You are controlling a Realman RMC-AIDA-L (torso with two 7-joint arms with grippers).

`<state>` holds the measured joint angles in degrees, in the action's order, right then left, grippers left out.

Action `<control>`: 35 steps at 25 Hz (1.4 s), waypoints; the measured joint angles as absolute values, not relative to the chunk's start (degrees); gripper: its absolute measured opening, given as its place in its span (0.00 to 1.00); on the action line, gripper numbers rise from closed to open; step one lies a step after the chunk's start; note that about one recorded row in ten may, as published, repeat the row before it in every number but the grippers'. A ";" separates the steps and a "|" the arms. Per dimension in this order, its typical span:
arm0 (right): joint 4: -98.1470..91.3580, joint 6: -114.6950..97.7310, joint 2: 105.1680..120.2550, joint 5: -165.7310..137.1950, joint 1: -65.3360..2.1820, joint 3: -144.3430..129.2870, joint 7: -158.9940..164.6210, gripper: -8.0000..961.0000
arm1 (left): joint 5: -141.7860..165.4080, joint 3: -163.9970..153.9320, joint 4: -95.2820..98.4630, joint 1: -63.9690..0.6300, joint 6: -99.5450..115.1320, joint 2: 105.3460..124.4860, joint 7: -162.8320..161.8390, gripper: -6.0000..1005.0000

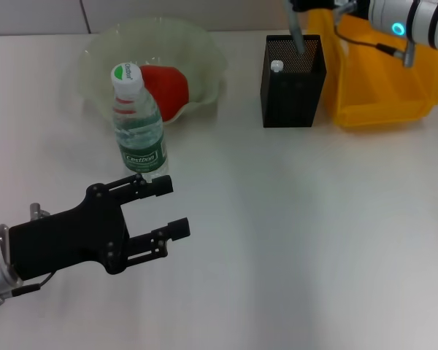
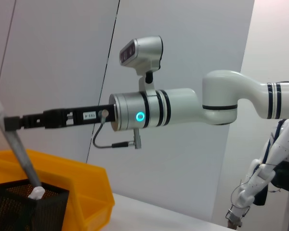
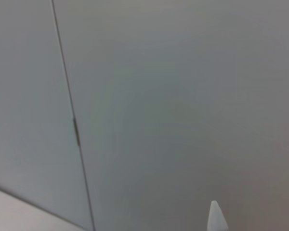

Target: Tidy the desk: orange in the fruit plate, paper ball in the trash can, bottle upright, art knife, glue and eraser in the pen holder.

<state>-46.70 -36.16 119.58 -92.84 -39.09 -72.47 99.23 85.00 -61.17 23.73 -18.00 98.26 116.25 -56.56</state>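
Lowering a grey knife (image 1: 298,35) into the pen holder (image 1: 293,87), right gripper (image 1: 301,6) clamps it; bottle (image 1: 137,124) upright, left gripper (image 1: 164,208) open.

light: bright, even | shadows: soft, faint | focus: slightly soft

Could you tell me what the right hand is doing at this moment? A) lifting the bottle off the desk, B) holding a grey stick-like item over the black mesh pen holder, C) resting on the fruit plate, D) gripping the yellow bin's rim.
B: the right hand clamps a slanted grey item whose lower end dips into the pen holder, while the bottle stands upright near the open left hand.
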 joint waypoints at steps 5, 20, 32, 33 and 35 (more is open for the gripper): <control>-45.41 -35.75 119.62 -92.82 -39.11 -74.65 98.77 0.16 | 85.02 -61.17 23.73 -18.73 98.26 116.28 -57.49 0.70; -53.43 -54.29 119.12 -89.57 -31.21 -70.65 100.18 0.50 | 84.86 -59.74 23.83 -18.83 100.82 115.13 -59.12 0.70; -47.85 -107.07 115.73 -95.30 -18.58 -54.87 81.65 0.71 | 85.48 -58.43 28.83 -15.08 107.86 111.35 -66.13 0.70; -45.46 -108.57 115.93 -95.58 -18.54 -54.66 79.28 0.75 | 85.61 -58.40 29.34 -14.79 108.03 111.21 -66.48 0.70; -44.37 -108.69 116.19 -95.61 -18.64 -54.76 78.32 0.80 | 86.03 -58.36 30.06 -14.49 108.37 110.97 -66.94 0.70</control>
